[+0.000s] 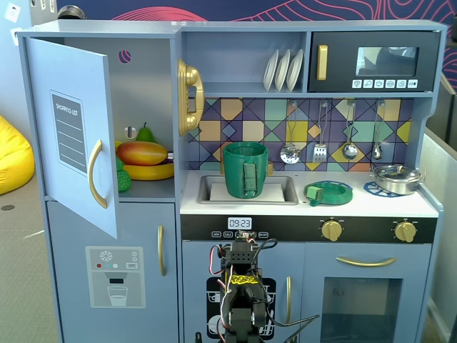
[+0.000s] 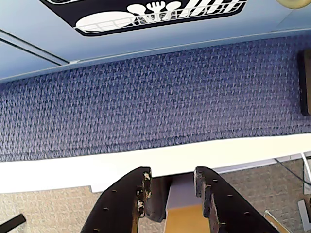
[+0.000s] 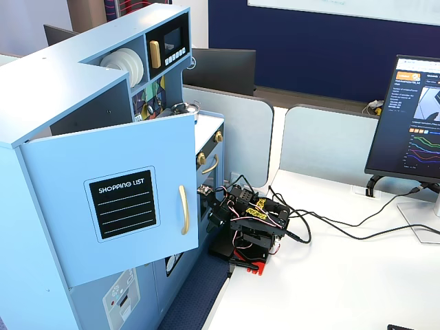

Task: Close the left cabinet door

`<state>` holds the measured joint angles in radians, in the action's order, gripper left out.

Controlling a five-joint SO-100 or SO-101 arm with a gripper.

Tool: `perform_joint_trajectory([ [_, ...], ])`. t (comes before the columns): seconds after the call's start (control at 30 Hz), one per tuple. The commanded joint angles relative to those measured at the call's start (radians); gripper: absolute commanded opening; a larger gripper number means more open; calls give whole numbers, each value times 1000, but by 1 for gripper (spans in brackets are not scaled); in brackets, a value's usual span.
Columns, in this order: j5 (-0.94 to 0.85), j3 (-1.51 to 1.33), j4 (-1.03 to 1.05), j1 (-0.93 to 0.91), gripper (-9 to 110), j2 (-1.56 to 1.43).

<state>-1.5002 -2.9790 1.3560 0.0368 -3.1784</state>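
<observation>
The left cabinet door (image 1: 71, 136) is a light-blue panel with a black "SHOPPING LIST" label and a curved gold handle (image 1: 96, 174). It stands swung wide open from the cabinet's upper left. It also shows in the other fixed view (image 3: 124, 206), sticking out over the floor. My arm (image 1: 243, 300) sits folded low in front of the kitchen's middle, on the white table (image 3: 330, 275), to the right of the door and below it. In the wrist view my gripper (image 2: 172, 179) is open and empty, with black fingers (image 2: 141, 194) over the table edge and blue carpet (image 2: 155, 97).
Toy fruit (image 1: 143, 153) lies in the open cabinet. A gold phone (image 1: 189, 96) hangs beside it. A lower door with a water-dispenser graphic (image 1: 114, 275) is shut. A green pot (image 1: 245, 170) sits in the sink. Cables and a monitor (image 3: 412, 124) are on the table.
</observation>
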Motion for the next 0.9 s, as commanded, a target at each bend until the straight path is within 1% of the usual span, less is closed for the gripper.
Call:
perform_joint_trajectory([
  [0.0, 107, 63, 15, 202, 0, 3],
  [0.13, 140, 230, -178, 497, 0, 20],
  [0.3, 3, 486, -367, 778, 0, 103],
  [0.33, -49, 529, -403, 819, 0, 118],
  [0.37, -97, 563, -448, 856, 0, 130],
  [0.5, -175, 635, -630, 997, 0, 149],
  [0.63, -238, 699, -713, 1092, 0, 172],
  [0.87, -405, 764, -850, 1262, 0, 216],
])
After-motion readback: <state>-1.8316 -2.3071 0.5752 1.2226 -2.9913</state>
